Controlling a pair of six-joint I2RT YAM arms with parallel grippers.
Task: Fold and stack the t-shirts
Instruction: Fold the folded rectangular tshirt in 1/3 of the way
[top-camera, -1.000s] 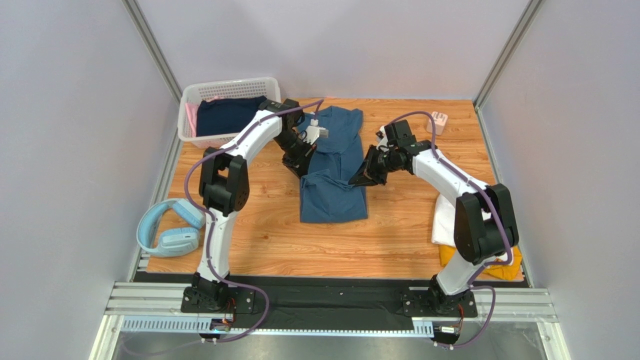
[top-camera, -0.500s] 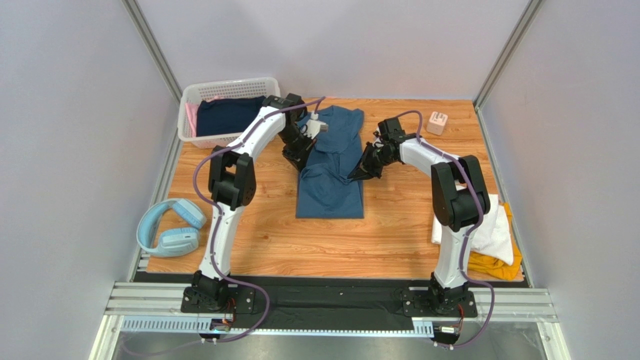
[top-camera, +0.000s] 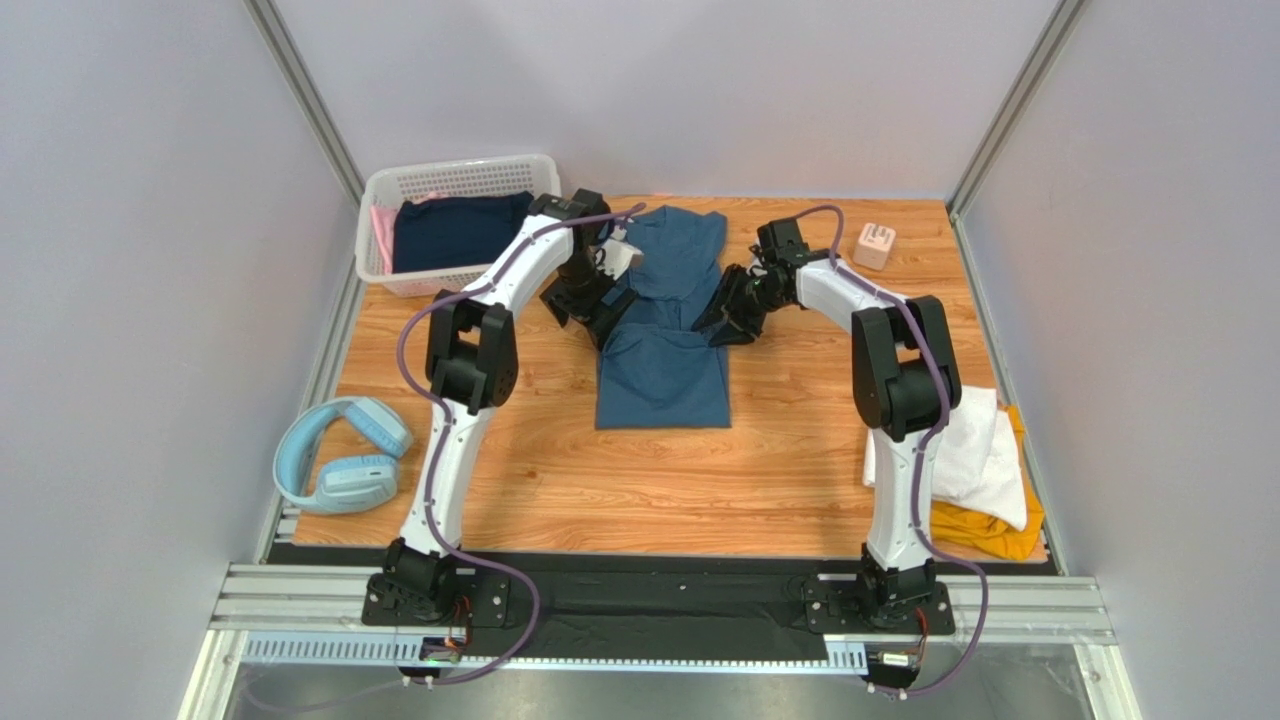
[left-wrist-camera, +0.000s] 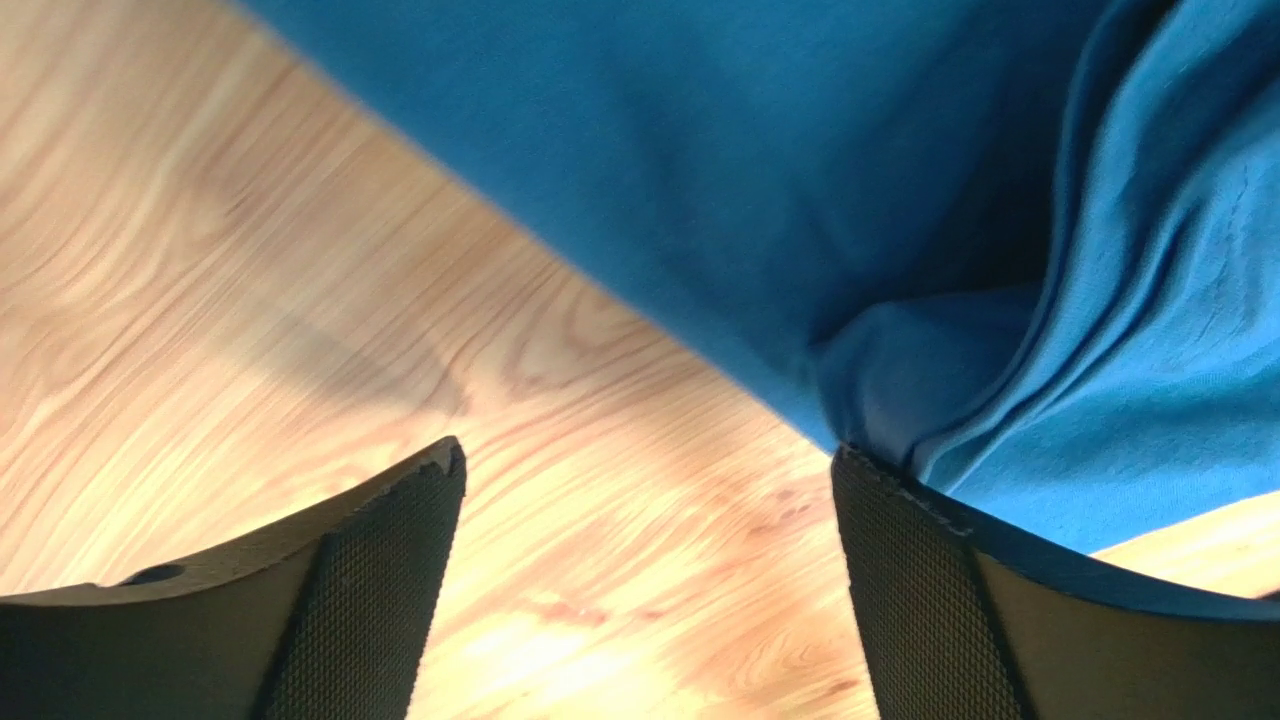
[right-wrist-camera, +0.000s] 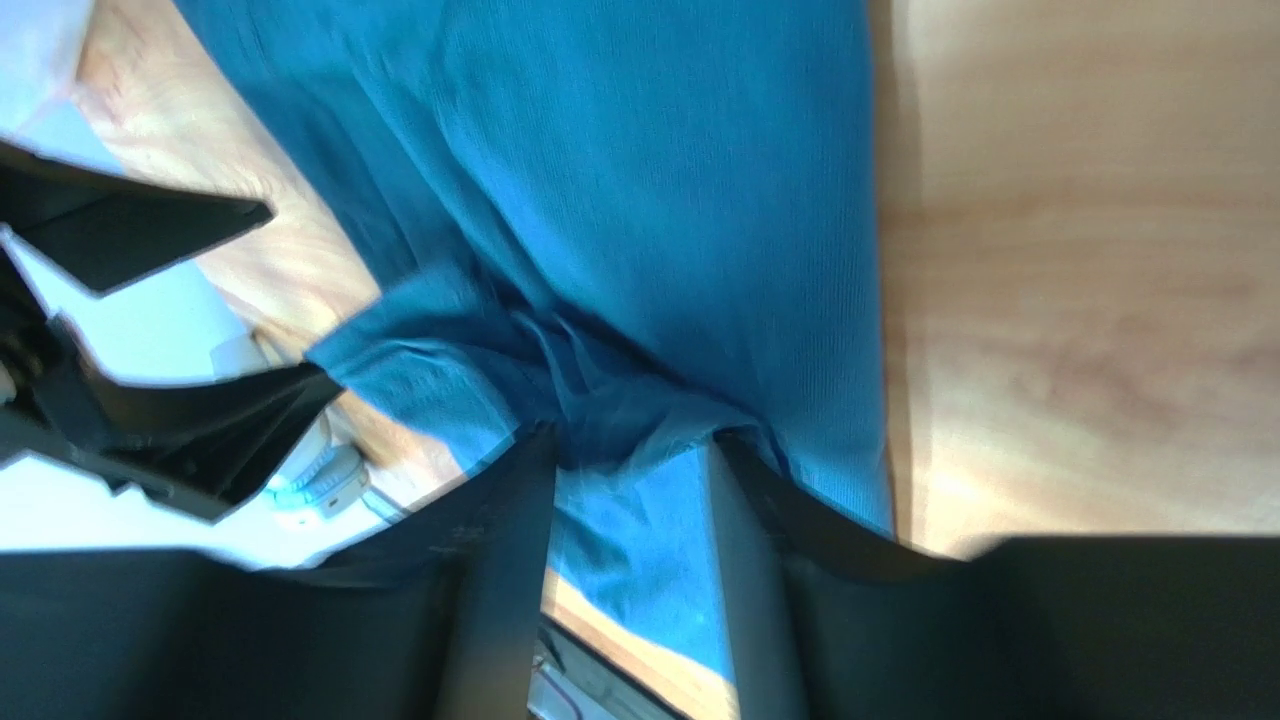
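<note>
A teal-blue t-shirt lies partly folded in the middle of the wooden table, its upper part bunched between the two arms. My left gripper sits at the shirt's left edge. It is wide open, with bare wood between its fingers and the cloth just past the right fingertip. My right gripper is at the shirt's right side, its jaws apart above a crumpled fold of teal cloth. A folded white t-shirt rests on a mustard-yellow one at the right.
A white lattice basket holding dark navy cloth stands at the back left. Pale-blue headphones lie at the front left. A small pinkish cube sits at the back right, near the table's far edge.
Both grippers carried the teal shirt's fold toward the far side, then opened and let go of the cloth. The shirt lies about as long as before.
</note>
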